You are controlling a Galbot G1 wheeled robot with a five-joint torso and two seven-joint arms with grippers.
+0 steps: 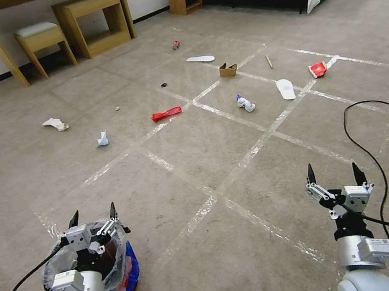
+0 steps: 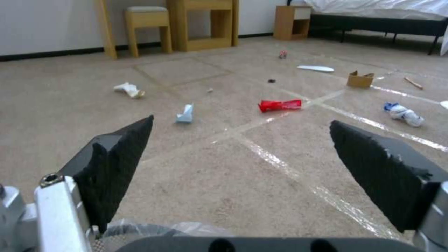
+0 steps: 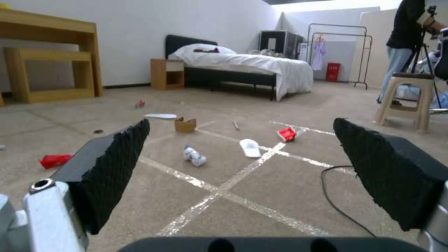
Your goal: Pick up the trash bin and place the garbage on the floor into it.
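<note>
— Left gripper (image 1: 93, 214)? Bin (image 1: 126, 273)?
— Spread wide, gripping nothing, poised right above the bin on the floor (image 1: 211, 243), near left.
— Right gripper (image 1: 332, 173)?
— Spread too, bare, over carpet at right.
— Garbage (image 1: 166, 114)?
— Scattered farther ahead across the tape grid, well apart from the bin.

Both arms are extended forward and low. The left gripper (image 1: 93, 215) is held directly above the trash bin (image 1: 126, 273), fingers spread wide; the right gripper (image 1: 334, 171), well apart from it, is likewise spread.
</note>
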